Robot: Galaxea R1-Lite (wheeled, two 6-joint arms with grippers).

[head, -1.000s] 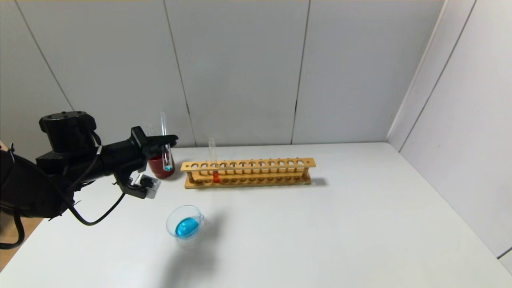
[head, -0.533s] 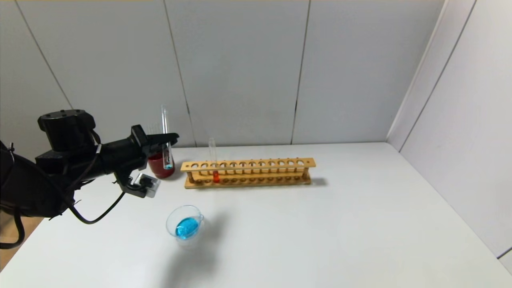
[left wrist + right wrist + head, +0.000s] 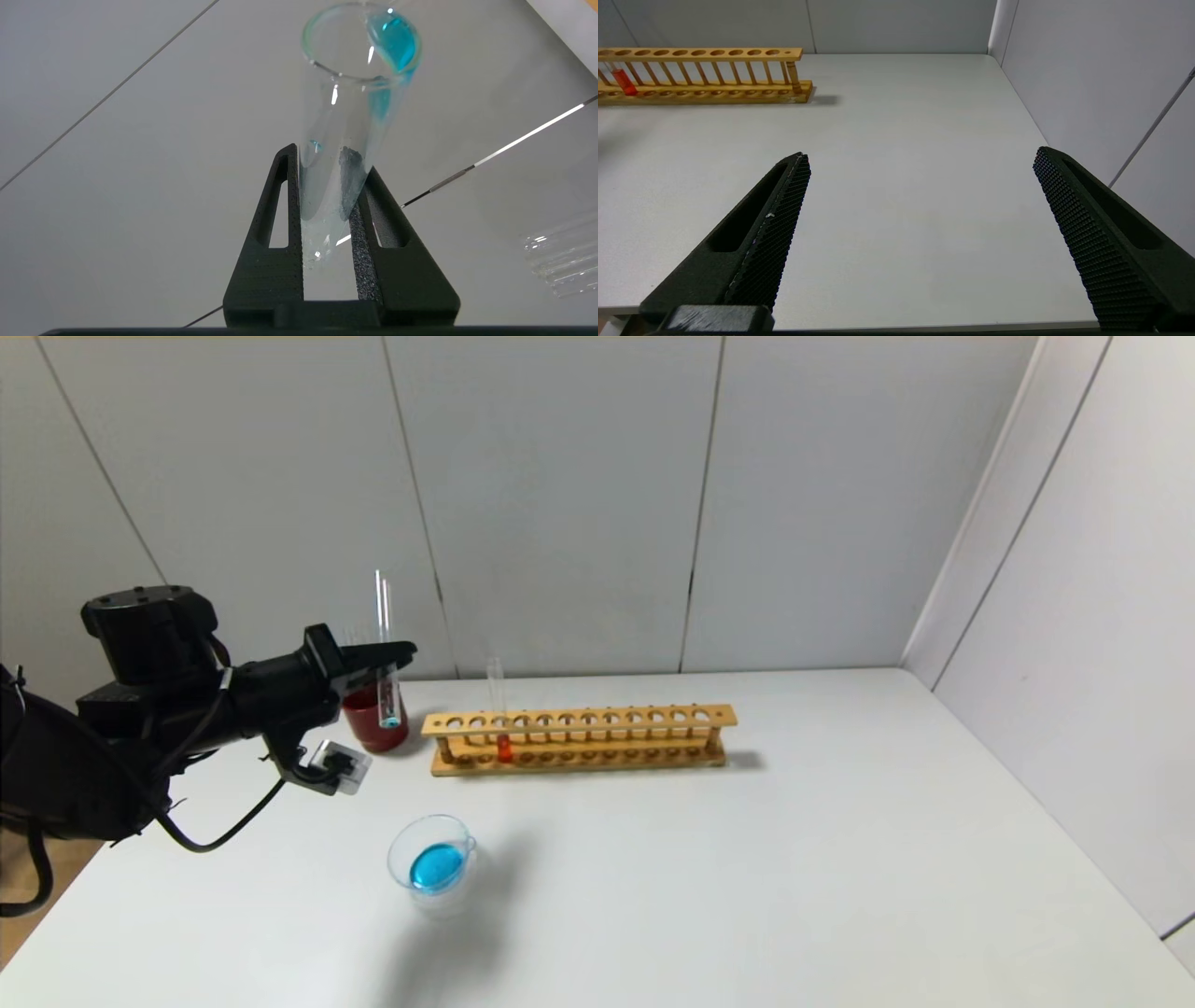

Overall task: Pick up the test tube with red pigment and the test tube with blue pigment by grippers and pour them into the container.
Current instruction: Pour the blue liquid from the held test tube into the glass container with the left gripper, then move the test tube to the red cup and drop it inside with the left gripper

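Observation:
My left gripper (image 3: 390, 656) is shut on the test tube with blue pigment (image 3: 388, 703). It holds the tube upright above the table at the back left, in front of the dark red cup (image 3: 369, 726). In the left wrist view the tube (image 3: 343, 116) sits between the jaws of the left gripper (image 3: 329, 161), teal-blue at its tip. The test tube with red pigment (image 3: 502, 742) stands in the wooden rack (image 3: 607, 737) near its left end. It also shows in the right wrist view (image 3: 624, 82). The container (image 3: 431, 854) holds blue liquid. My right gripper (image 3: 920, 156) is open and empty.
The dark red cup holds several clear empty tubes (image 3: 560, 270). Wall panels close off the back and the right side of the white table (image 3: 840, 859). The rack (image 3: 705, 74) lies far ahead of the right gripper.
My left gripper has lifted the blue tube a little higher in front of the red cup. The rack, the red tube and the container have not moved.

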